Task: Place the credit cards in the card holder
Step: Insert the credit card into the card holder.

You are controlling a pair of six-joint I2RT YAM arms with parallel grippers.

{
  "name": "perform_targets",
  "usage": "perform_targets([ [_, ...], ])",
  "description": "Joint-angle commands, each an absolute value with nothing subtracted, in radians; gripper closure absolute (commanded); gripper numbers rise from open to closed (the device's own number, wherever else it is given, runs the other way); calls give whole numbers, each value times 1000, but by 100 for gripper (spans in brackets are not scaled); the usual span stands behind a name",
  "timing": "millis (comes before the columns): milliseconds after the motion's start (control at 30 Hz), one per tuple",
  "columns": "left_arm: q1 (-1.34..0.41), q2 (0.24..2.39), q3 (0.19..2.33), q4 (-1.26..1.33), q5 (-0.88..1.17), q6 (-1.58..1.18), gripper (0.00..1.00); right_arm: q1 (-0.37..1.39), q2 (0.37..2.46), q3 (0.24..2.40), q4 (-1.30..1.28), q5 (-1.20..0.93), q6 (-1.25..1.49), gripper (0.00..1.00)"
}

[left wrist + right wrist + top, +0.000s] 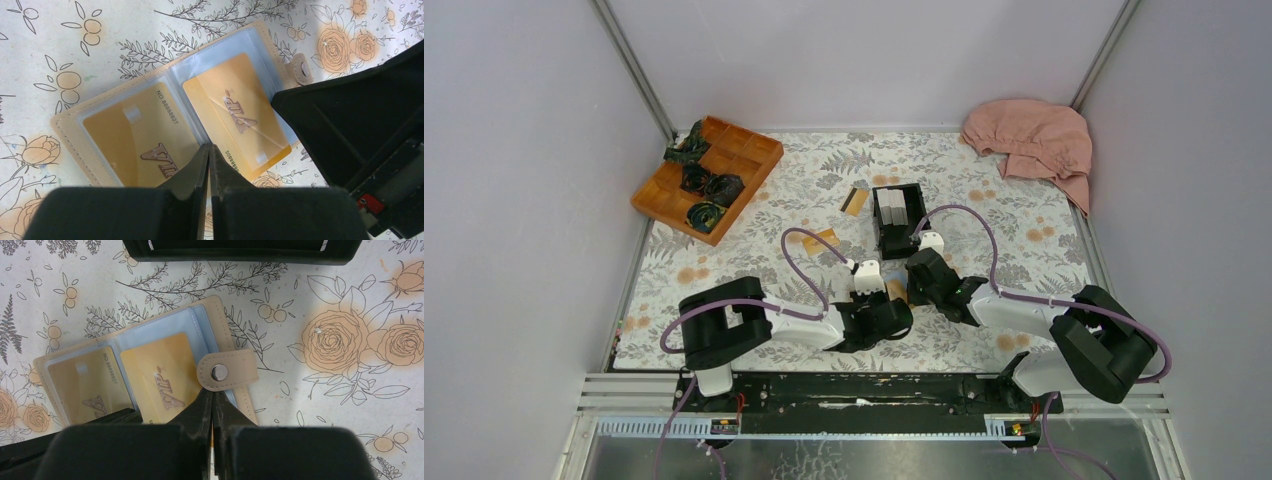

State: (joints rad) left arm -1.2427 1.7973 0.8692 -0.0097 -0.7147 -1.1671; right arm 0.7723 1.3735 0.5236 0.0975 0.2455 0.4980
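Okay, card holder (65,125) open on worktop (50,40), credit cards (135,130) in both sleeves; left gripper (209,150), right gripper (212,395) closed at its edge.

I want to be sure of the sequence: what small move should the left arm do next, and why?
Probably nudge the card nearer the snap tab deeper with the left gripper: it sits askew in the sleeve of the card holder, its lower edge seemingly past the rim.
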Motion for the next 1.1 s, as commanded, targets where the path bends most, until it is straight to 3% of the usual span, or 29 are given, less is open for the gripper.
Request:
perform_targets([
  [0, -1234, 1809, 895, 51, -739, -1151, 92, 779, 1401, 523, 83, 212, 500, 100],
  [567, -1223, 1821, 851, 110, -713, -1184, 90, 785, 1343, 547, 10, 328, 495, 100],
  [633, -1219, 1822, 844, 107, -709, -1191, 90, 785, 1325, 550, -2, 351, 494, 88],
  [700, -1217, 1826, 844, 98, -706, -1197, 91, 785, 1309, 552, -13, 372, 493, 84],
  [1067, -1207, 1839, 839, 91, -697, -1209, 92, 785, 1295, 558, -46, 368, 482, 81],
])
